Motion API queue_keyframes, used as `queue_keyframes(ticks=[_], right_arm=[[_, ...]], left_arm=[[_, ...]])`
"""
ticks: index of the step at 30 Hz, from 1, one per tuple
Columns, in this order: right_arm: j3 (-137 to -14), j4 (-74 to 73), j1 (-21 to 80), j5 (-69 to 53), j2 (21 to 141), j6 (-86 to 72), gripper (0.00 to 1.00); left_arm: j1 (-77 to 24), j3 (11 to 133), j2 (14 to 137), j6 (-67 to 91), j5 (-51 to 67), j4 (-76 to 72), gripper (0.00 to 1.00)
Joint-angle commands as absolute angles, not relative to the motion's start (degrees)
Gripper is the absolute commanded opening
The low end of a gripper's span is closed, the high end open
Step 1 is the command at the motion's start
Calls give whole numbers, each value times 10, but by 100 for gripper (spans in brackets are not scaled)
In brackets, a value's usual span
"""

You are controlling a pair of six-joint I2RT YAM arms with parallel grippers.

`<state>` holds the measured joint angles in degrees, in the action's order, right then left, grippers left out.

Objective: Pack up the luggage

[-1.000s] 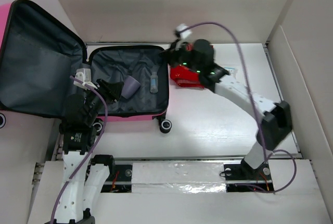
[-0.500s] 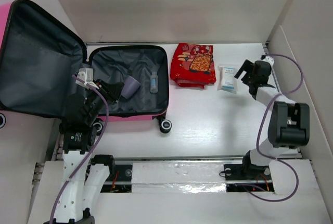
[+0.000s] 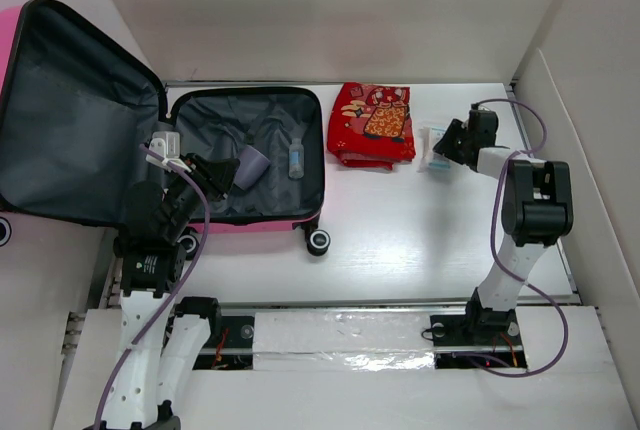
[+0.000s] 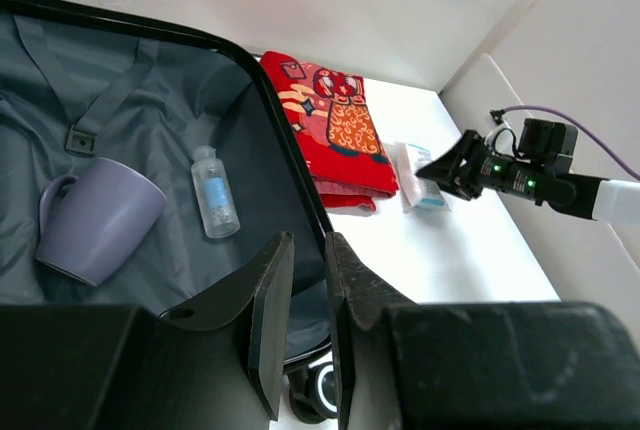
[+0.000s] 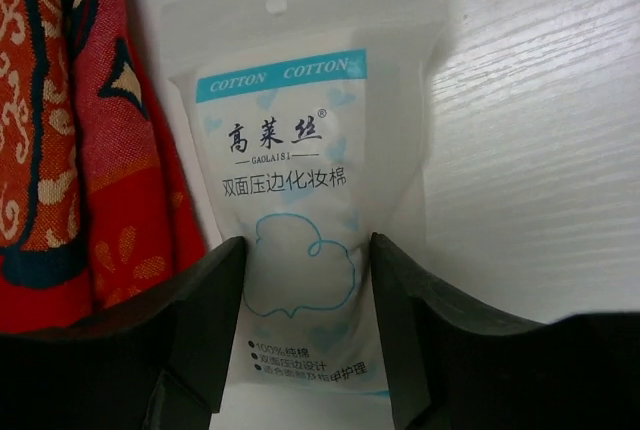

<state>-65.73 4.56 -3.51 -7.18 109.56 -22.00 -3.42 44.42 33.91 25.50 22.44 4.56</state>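
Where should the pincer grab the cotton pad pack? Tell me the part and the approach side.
Grip the cotton pad pack across its narrow width at the puffy lower half, coming from above. It lies flat on the table beside the red folded cloth. The right pincer already straddles that end with a finger on each long side. The thin hang-hole header would probably just crumple.

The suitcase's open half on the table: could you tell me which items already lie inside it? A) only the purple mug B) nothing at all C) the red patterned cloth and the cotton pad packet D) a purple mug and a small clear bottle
D: the purple mug and the small clear bottle lie on the grey lining of the suitcase, while the red cloth and cotton pad packet are on the table outside.
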Motion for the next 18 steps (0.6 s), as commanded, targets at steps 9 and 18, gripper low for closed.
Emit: queue_keyframes(ticks=[9, 18], right_arm=[[-582, 150, -47, -113, 1023, -252, 0], [-642, 178, 148, -223, 914, -253, 0]], left_arm=[[-38, 455, 333, 244, 221, 29, 17], [-38, 452, 340, 249, 234, 18, 18]])
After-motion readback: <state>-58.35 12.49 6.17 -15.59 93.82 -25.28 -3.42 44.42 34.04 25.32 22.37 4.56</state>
